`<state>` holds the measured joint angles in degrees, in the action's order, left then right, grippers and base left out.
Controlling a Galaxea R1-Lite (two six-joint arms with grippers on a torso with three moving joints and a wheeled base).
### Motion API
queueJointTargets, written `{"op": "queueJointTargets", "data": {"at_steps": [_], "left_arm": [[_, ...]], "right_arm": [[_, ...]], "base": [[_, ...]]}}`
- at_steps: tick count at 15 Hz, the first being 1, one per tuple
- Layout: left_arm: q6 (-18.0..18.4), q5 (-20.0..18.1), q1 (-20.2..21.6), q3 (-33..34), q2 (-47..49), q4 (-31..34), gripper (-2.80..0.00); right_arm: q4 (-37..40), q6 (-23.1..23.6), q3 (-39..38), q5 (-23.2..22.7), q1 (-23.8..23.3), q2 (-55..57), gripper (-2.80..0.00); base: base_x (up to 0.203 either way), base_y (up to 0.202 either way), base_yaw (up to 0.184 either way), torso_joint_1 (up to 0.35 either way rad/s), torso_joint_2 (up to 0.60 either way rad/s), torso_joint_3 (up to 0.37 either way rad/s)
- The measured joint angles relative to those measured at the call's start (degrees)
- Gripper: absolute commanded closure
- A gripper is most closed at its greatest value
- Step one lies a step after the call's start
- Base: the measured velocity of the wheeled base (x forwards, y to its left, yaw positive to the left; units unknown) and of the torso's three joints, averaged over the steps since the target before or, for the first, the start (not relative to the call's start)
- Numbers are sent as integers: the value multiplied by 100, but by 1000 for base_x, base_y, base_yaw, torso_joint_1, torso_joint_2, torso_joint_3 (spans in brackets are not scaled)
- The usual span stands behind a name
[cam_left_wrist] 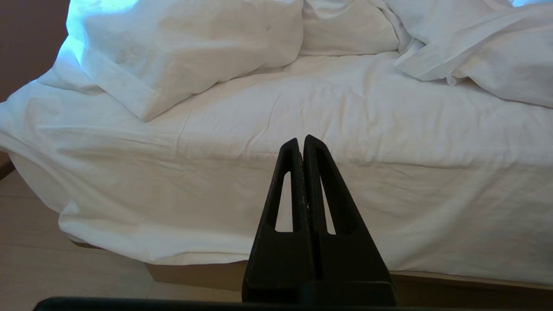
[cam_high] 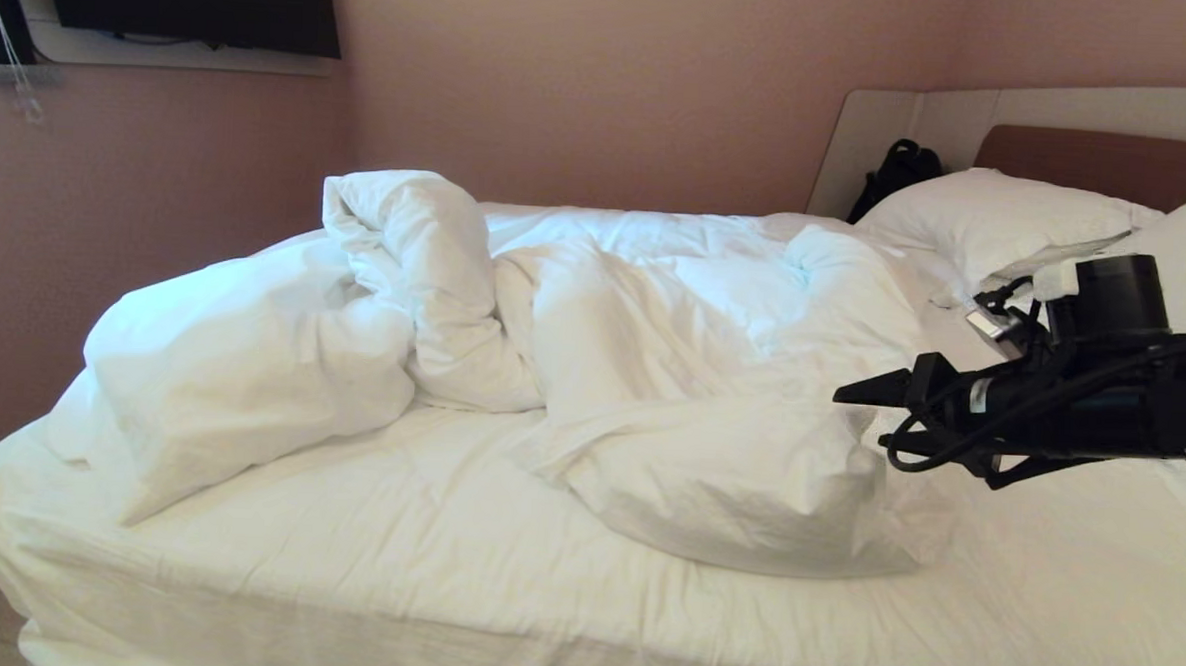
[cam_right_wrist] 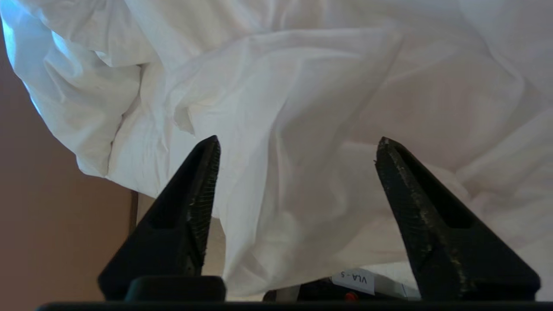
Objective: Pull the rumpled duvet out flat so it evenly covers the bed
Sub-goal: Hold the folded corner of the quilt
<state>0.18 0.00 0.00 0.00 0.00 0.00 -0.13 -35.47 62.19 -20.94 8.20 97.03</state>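
The white duvet [cam_high: 652, 356] lies bunched in big folds across the middle and far side of the bed [cam_high: 393, 565], leaving the near strip of sheet bare. My right gripper [cam_high: 845, 396] hovers at the duvet's right end, pointing left. In the right wrist view that gripper [cam_right_wrist: 298, 144] is open, its jaws wide apart, and a hanging fold of the duvet [cam_right_wrist: 302, 108] fills the gap without being pinched. My left gripper [cam_left_wrist: 301, 139] is shut on nothing, parked low facing the bed's side [cam_left_wrist: 345, 129]; a duvet lump [cam_left_wrist: 194, 47] lies beyond it.
Two pillows [cam_high: 998, 216] rest against the brown headboard [cam_high: 1101, 160] at the right, with a black bag [cam_high: 900, 171] behind them. A pink wall runs along the bed's far side. The tan base [cam_left_wrist: 194, 276] and the floor [cam_left_wrist: 65, 268] show below the sheet.
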Motion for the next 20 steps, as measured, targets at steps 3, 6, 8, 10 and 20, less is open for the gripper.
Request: {"op": "queueJointTargets", "data": {"at_steps": [3,6,8,10,20], "left_arm": [[-2,0,0,0,0,0,0],[2,0,0,0,0,0,0],[1,0,0,0,0,1,0],[2,0,0,0,0,0,0],[1,0,0,0,0,0,0]], "right_arm": [[-33,22,-68,20,-5,-21,-280],[-176,22,6,25,6,210,-280],[-381,30,79,33,64,426,-280],[-634,30,178,35,157,611,-280],[-873,59,-64,35,682,854,-280]], "base": [[0,0,0,0,0,0],[0,0,0,0,0,0],[0,0,0,0,0,0],[0,0,0,0,0,0],[0,0,0,0,0,0]]}}
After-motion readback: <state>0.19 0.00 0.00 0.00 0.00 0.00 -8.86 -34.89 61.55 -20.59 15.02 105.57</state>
